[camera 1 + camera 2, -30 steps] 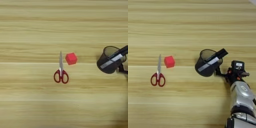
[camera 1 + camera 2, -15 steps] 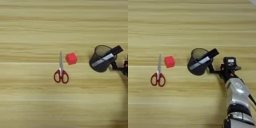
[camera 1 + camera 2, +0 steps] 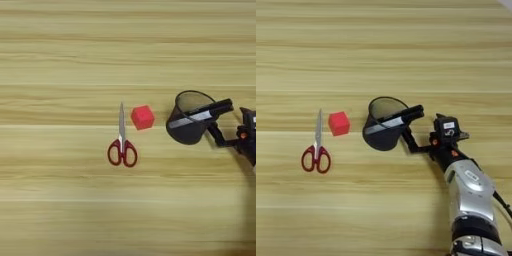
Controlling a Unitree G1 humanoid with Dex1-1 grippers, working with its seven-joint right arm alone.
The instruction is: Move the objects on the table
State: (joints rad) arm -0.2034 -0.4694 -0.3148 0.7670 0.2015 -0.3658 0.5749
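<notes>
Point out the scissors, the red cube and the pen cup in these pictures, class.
scissors (image 3: 122,145): left eye view, at the pivot where the blades meet the red handles.
red cube (image 3: 143,117): left eye view, on its top face.
pen cup (image 3: 381,139): right eye view, on the black mesh wall.

A silver forearm (image 3: 468,187) ends in a black gripper (image 3: 411,142) with small orange marks.
</notes>
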